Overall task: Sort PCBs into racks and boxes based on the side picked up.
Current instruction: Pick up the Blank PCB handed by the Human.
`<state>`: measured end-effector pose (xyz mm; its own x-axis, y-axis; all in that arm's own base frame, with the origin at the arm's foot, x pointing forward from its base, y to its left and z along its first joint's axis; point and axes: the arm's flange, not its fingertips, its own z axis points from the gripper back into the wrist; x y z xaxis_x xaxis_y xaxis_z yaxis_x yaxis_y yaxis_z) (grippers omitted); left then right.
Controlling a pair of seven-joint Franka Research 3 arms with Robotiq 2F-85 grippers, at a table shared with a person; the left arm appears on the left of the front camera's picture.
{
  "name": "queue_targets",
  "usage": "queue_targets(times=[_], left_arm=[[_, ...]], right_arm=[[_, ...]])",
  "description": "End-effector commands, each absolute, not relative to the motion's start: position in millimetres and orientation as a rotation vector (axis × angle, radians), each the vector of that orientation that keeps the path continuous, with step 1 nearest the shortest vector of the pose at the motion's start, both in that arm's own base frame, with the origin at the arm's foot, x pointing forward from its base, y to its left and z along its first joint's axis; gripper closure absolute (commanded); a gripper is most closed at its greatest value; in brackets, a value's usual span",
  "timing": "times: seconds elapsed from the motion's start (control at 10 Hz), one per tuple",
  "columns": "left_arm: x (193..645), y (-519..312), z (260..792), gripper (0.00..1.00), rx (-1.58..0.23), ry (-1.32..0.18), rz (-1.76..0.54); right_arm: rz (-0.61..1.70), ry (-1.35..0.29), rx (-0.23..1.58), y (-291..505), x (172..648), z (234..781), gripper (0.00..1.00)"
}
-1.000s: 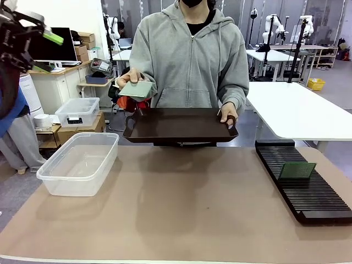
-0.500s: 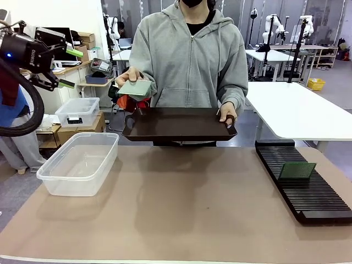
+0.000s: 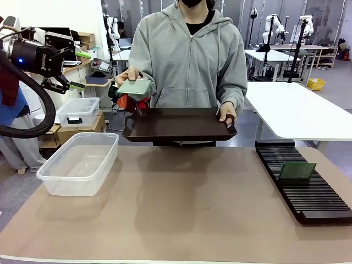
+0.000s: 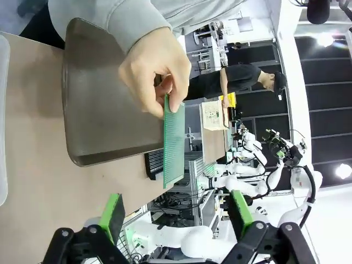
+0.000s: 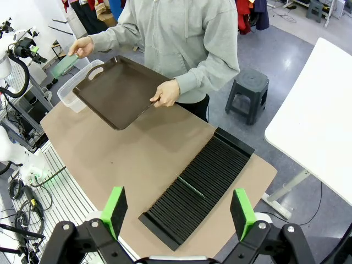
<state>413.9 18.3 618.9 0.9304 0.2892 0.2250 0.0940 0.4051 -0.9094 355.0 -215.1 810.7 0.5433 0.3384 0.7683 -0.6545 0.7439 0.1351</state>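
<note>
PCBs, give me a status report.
Left gripper open, raised near the PCB in person's hand. Right gripper open, high above the table. Second PCB standing in the rack. Nothing blocking the handover.

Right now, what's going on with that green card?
A person holds a pale green PCB out in one hand and a brown tray in the other. The left gripper hangs close by, jaws open, not touching it. Another PCB stands in the black rack.
</note>
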Motion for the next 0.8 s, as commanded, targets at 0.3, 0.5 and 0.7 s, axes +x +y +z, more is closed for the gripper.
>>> queue_targets(times=[0.3,0.5,0.7], left_arm=[[411.8,20.3,619.8,0.00,-1.152,-0.378,0.131],[411.8,20.3,619.8,0.00,-1.152,-0.378,0.131],[411.8,20.3,619.8,0.00,-1.152,-0.378,0.131]], right_arm=[[0.615,-0.799,0.453,-214.1,353.5,810.6,0.00],[0.615,-0.799,0.453,-214.1,353.5,810.6,0.00],[0.615,-0.799,0.453,-214.1,353.5,810.6,0.00]])
